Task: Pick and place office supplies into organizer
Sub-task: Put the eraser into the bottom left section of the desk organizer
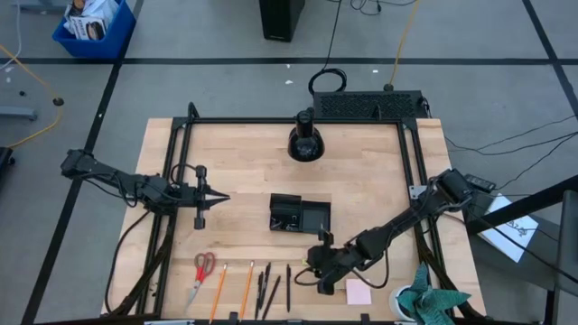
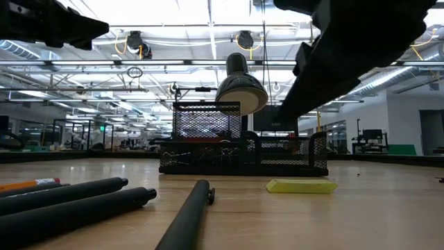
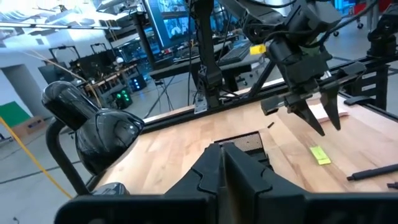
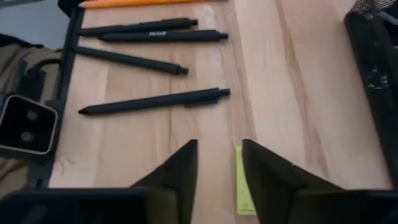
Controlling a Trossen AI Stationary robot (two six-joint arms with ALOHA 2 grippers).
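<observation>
Organizer (image 1: 300,215) sits near the middle of the desk (image 1: 361,162), a black mesh tray with small dark items in one compartment. Along the desk's front edge lie red-handled scissors (image 1: 203,271), two orange pencils (image 1: 219,287) and several dark pens (image 1: 271,289); a pink sticky-note pad (image 1: 358,292) rests toward the front right corner. The right claw (image 4: 216,163) hangs just above a small yellow piece (image 4: 244,186), fingers parted and empty. The left claw (image 1: 219,196) hovers toward the desk's left edge, fingers together, holding nothing.
</observation>
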